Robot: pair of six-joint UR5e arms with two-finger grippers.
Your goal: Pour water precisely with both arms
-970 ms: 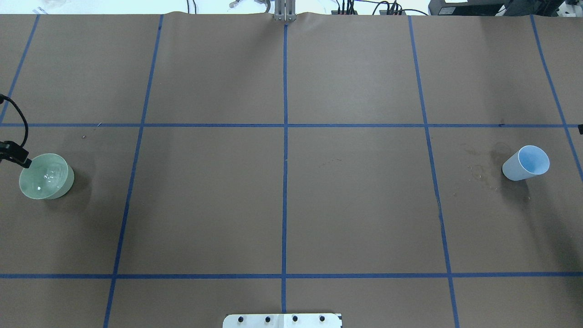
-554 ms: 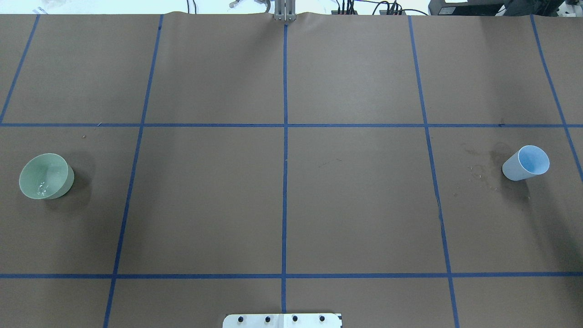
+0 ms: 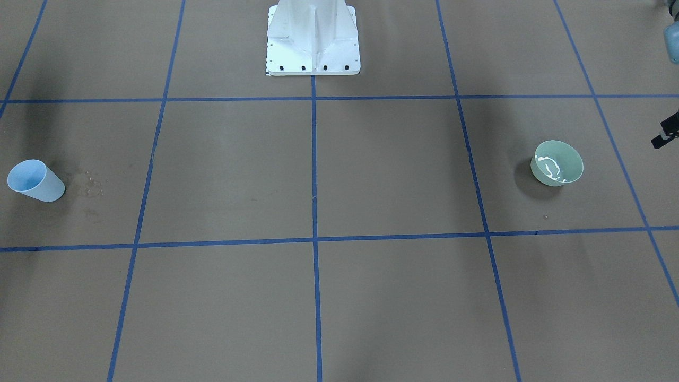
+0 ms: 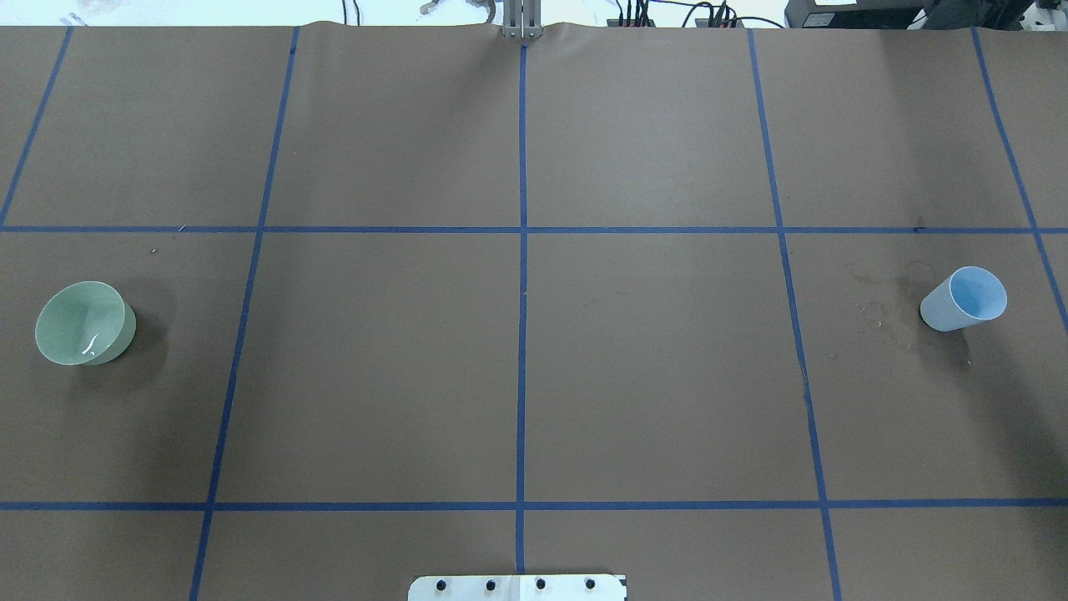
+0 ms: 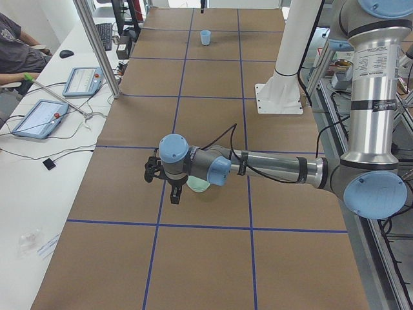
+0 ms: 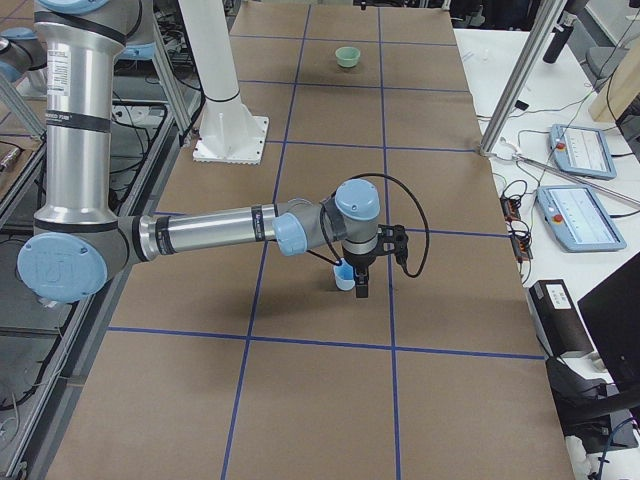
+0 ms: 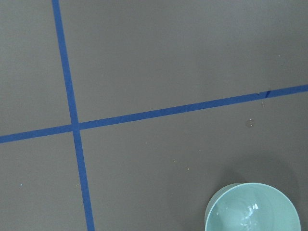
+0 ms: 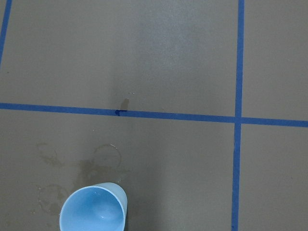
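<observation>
A pale green bowl (image 4: pixel 83 321) stands at the table's left, also in the front-facing view (image 3: pixel 557 162) and left wrist view (image 7: pixel 252 209). The water (image 3: pixel 551 167) glints white inside it. A light blue cup (image 4: pixel 964 298) stands upright at the right, also in the right wrist view (image 8: pixel 94 211). My left gripper (image 5: pixel 174 194) hangs just beside the bowl on its outer side. Only a black tip of it shows at the front-facing view's edge (image 3: pixel 666 132). My right gripper (image 6: pixel 360 285) hangs just beside the cup (image 6: pixel 344 276). I cannot tell whether either is open or shut.
Dark wet stains (image 4: pixel 876 313) mark the brown paper beside the cup. The white pedestal (image 3: pixel 313 37) stands at the table's near middle edge. Blue tape lines grid the table. An operator (image 5: pixel 13 45) and control tablets (image 5: pixel 39 116) are at the far side.
My left gripper's finger and cable, beside the bowl's left rim a second ago, have left the overhead view. The rippling water in the bowl has calmed. The cup has not moved.
</observation>
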